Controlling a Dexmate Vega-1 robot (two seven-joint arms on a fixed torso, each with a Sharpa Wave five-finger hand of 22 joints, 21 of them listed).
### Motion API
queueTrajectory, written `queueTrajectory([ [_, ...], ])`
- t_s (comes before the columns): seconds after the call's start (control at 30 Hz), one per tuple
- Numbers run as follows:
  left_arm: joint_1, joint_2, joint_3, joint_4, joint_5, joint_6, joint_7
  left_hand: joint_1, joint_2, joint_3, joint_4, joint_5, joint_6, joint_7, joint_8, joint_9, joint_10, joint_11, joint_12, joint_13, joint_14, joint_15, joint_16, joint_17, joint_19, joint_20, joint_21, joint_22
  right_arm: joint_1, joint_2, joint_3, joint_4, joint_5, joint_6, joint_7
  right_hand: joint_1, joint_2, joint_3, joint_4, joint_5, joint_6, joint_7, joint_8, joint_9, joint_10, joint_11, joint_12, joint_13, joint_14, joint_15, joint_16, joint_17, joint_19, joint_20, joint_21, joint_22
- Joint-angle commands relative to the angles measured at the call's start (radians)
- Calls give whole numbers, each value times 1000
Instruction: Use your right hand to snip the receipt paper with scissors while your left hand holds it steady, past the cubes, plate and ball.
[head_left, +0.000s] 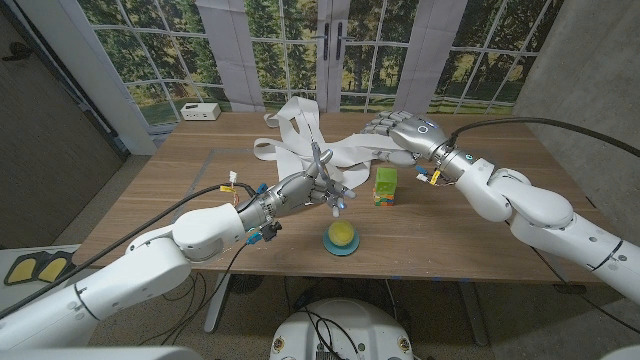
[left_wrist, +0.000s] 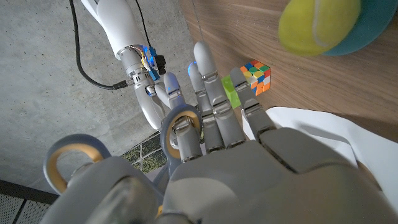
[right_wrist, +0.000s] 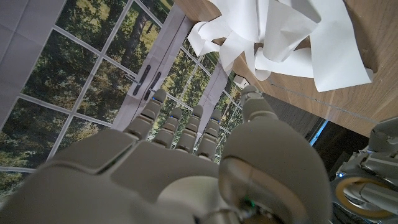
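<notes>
Holding scissors, left hand; lettering unreadable.

Right hand seen from the back, fingers extended together, holding nothing. Crumpled white receipt paper lies on the wooden table beyond the fingertips, apart from them. Windows behind.

Both arms are glossy white shells with grey joint rings. The left hand and right hand are grey metal with segmented fingers. Black cables run along each forearm, and small blue, yellow and red connectors cluster at the wrists.
</notes>
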Motion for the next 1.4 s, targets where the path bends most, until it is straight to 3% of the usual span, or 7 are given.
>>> queueTrajectory([
  [0.03,-11,-2,14,-15,-3,22,-3,-5,6,-44,-51,6,-65,159,0,1,32,-23,-1,2,7,0,5,3,11,-3,0,2,19,-8,-26,2,1,17,25,27,2,7,-4,3,-5,0,-4,-2,-30,19,-1,-3,-24,-98,0,-6,-13,2,-17,1],
  [0.23,-24,-9,31,1,-4,29,-15,-5,7,-43,-53,7,-65,159,0,1,33,-21,0,2,4,2,5,4,12,-4,-1,2,4,1,-17,0,8,-16,25,48,10,14,-3,4,-35,2,-17,-3,-71,30,-6,-7,-48,-86,-1,-15,-24,3,-35,2],
  [0.37,-14,3,21,-2,-16,31,-13,-4,8,-43,-54,8,-65,159,-1,1,33,-23,0,3,4,2,4,2,11,-4,-2,2,6,10,-20,4,-4,-30,10,24,9,2,18,2,-67,8,-24,-3,-71,38,1,-9,-47,-75,8,-15,-17,13,-42,2],
  [0.57,20,18,-3,-9,-15,18,18,-3,8,-42,-55,9,-64,159,-1,0,33,-25,-1,1,5,-3,4,0,13,-6,-3,3,49,33,-54,35,-9,-16,26,9,9,-5,28,0,-67,14,-20,-3,-63,36,7,-11,-45,-72,14,-15,-8,16,-45,2],
  [0.73,51,20,-5,-6,-16,3,30,-2,9,-42,-57,10,-63,159,-1,0,36,-22,-3,-3,4,0,5,2,13,-6,-5,3,73,45,-76,47,-25,-25,47,3,7,-9,30,-1,-76,24,-22,-3,-56,34,11,-12,-43,-74,16,-16,-3,14,-47,2],
  [1.1,56,-10,16,3,9,-15,50,0,11,-41,-59,12,-59,159,-1,0,36,-24,-1,-1,5,1,4,-2,14,-7,-7,3,102,79,-108,70,-64,-80,46,-6,5,-16,32,-3,-128,73,-29,-4,-38,28,17,-15,-32,-80,26,-20,15,9,-53,2],
  [1.4,67,-4,7,9,5,-27,48,2,12,-41,-61,13,-56,158,-1,0,39,-22,-3,-6,7,1,3,-7,18,-9,-7,3,136,125,-144,108,-95,-117,8,-2,-1,-18,26,-3,-124,72,-20,-5,-18,28,24,-16,-17,-80,33,-24,33,2,-53,2],
])
